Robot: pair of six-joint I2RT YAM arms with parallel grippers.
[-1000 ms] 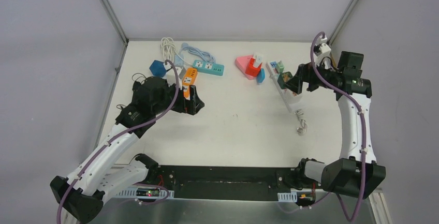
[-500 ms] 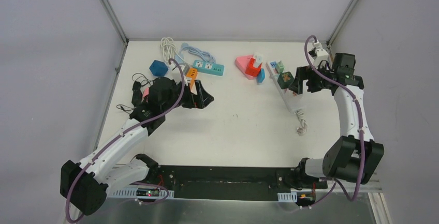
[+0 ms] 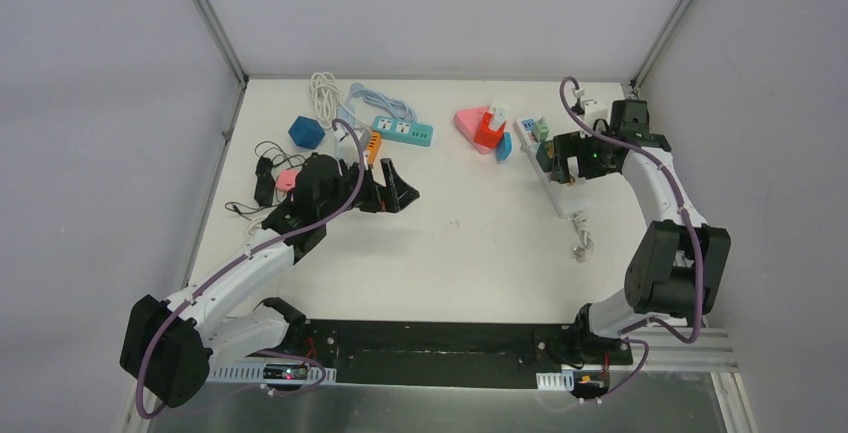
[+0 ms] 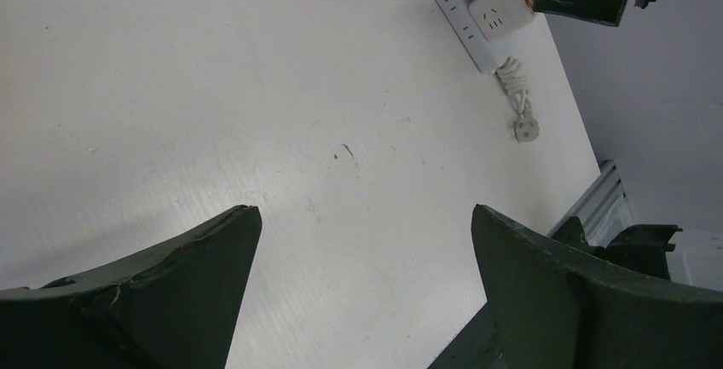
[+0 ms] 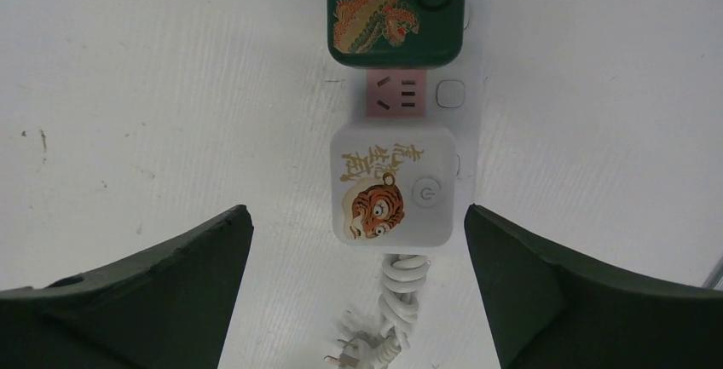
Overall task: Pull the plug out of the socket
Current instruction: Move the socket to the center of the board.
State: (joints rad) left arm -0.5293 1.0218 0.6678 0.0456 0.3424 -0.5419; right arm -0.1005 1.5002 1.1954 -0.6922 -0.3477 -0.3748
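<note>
Hovering with the right tool [image 5: 357, 216] straight above the power strip [image 5: 467, 62], released, spread wide, gripping nothing. Framed between its fingers: a white cube plug [image 5: 392, 186] with a tiger face, seated in the strip at the end nearest the coiled cord [image 5: 396, 288]. Next along the strip, past one bare pink socket [image 5: 396, 96], a green cube plug [image 5: 395, 11] with a dragon, also seated. Probably aiming at the tiger plug, though hard to say for certain. Parked well away from the strip, over bare counter [image 4: 213, 88], with the left tool [image 4: 365, 211] likewise released and empty.

Likely to go wrong: lifting the whole strip along with the plug, for want of anything pinning the strip down. Could also slip off the smooth cube sides if closing too high, or clamp the strip's edge together with the plug if descending too low. Worth watching the button [image 5: 426, 190] on the plug's face, and the green plug close by, against a stray finger knock.
</note>
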